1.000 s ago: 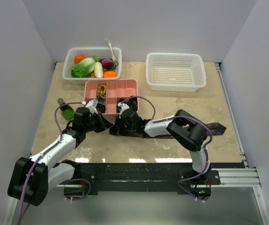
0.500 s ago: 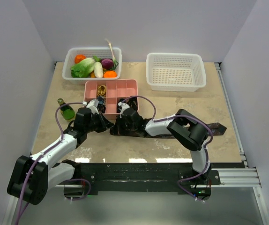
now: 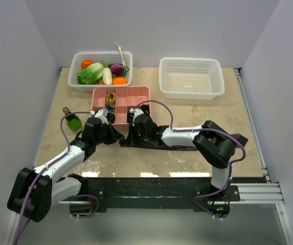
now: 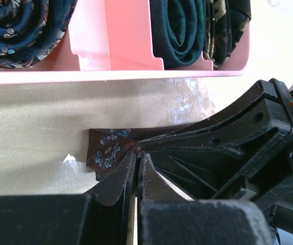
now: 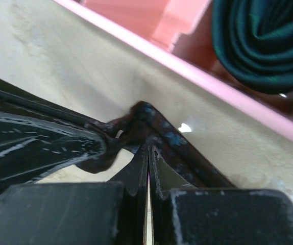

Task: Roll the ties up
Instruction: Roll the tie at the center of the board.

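A brownish-maroon tie [image 3: 187,144] with small blue flowers lies flat on the table, running from the two grippers to the right edge. My left gripper [image 3: 114,134] is shut on its narrow end, which shows in the left wrist view [image 4: 105,151], pinched at the jaw tips [image 4: 138,154]. My right gripper [image 3: 129,137] faces it, shut on the same bunched end [image 5: 167,137] at its tips [image 5: 149,149]. Rolled dark ties [image 4: 178,30] sit in the pink tray [image 3: 136,94] just behind; one also shows in the right wrist view [image 5: 269,46].
A white basket [image 3: 80,64] of vegetables stands at the back left and an empty white basket [image 3: 191,77] at the back right. A green bottle [image 3: 73,121] lies left of my left gripper. The pink tray's front wall [image 4: 111,76] is close to both grippers.
My right arm's elbow has swung right and lower, stretching the arm along the tie. Both grippers have stayed at the tie's end by the tray.
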`<state>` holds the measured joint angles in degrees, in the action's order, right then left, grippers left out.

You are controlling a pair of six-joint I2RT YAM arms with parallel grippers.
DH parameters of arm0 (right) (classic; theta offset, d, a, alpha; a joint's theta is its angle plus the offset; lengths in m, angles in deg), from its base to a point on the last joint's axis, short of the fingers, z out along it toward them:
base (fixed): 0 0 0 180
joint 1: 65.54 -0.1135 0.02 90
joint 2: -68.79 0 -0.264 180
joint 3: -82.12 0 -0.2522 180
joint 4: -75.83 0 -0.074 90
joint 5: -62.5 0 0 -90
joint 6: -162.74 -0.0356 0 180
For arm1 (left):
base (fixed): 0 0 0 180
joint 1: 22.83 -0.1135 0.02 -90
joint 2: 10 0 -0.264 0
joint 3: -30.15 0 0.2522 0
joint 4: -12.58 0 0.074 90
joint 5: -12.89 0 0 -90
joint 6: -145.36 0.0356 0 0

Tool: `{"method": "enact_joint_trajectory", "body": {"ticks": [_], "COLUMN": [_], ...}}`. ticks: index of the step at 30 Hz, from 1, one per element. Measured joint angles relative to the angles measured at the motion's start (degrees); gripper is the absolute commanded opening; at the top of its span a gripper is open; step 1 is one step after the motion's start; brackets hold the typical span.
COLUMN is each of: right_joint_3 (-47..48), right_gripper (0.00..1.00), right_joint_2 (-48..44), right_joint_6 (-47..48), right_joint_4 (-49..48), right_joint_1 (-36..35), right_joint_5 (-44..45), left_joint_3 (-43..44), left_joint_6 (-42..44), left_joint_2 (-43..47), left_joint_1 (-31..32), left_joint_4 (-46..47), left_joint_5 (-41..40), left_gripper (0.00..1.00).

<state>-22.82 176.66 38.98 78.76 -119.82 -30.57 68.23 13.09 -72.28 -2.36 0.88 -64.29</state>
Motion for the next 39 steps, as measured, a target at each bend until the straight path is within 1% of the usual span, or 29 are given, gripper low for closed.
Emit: {"method": "enact_joint_trajectory", "body": {"ticks": [6,11,17,19,20,21,23,24,26,29,32,33,34,35,36,37,39], "right_joint_3": [0.0,0.0,0.0,-0.2,-0.2,-0.3,-0.3,-0.3,-0.3,-0.3,-0.3,-0.3,-0.3,-0.3,-0.3,-0.4,-0.4], "right_gripper": [0.00,0.00,0.00,0.00,0.00,0.00,0.00,0.00,0.00,0.00,0.00,0.00,0.00,0.00,0.00,0.00,0.00], "right_joint_2": [-0.7,-3.4,-5.4,-5.4,-5.4,-5.4,-5.4,-5.4,-5.4,-5.4,-5.4,-5.4,-5.4,-5.5,-5.5,-5.6,-5.5], "right_joint_6": [1.9,3.4,4.5,4.8,4.9,5.0,5.1,5.2,5.4,5.6,5.6,5.6,5.6,5.6,5.6,5.6,5.7], "right_joint_4": [4.3,7.0,7.4,7.4,7.4,7.4,7.4,7.4,7.5,7.7,7.8,7.8,7.8,7.8,7.8,7.8,7.7], "right_joint_1": [0.0,0.0,0.0,0.0,0.0,0.0,0.0,0.0,0.0,0.3,0.3,0.3,0.3,0.3,0.3,0.3,0.3], "right_joint_5": [3.7,6.8,8.5,8.5,8.5,8.5,8.5,8.5,8.6,8.5,8.4,8.2,8.1,8.0,7.9,7.8,6.9], "left_joint_3": [1.5,2.4,2.4,2.4,2.4,2.3,2.0,2.0,1.5,0.4,-0.7,-1.0,-1.2,-1.5,-1.7,-1.7,-1.7], "left_joint_6": [-0.1,-0.6,-1.9,-2.3,-2.4,-2.7,-3.2,-3.4,-3.8,-4.4,-5.4,-5.6,-5.9,-6.2,-6.6,-6.6,-6.9], "left_joint_2": [-3.4,-6.7,-10.3,-11.1,-11.5,-11.7,-12.0,-12.0,-12.0,-12.0,-12.0,-12.0,-12.0,-12.0,-12.0,-12.0,-12.0], "left_joint_1": [2.2,4.5,6.1,6.4,6.4,6.6,6.6,6.6,6.6,6.6,6.6,6.6,6.6,6.6,6.6,6.6,6.6], "left_joint_4": [0.0,0.8,2.5,3.3,3.6,4.1,5.2,5.6,7.3,9.6,11.7,12.2,12.7,13.2,13.5,13.7,14.1], "left_joint_5": [-1.9,-3.7,-4.7,-4.8,-4.9,-5.0,-4.9,-4.9,-4.6,-3.9,-3.0,-2.7,-2.6,-2.5,-2.4,-2.3,-2.3], "left_gripper": [0.00,0.00,0.00,0.16,0.21,0.34,0.43,0.50,0.50,0.48,0.33,0.22,0.17,0.13,0.05,0.00,0.00]}}
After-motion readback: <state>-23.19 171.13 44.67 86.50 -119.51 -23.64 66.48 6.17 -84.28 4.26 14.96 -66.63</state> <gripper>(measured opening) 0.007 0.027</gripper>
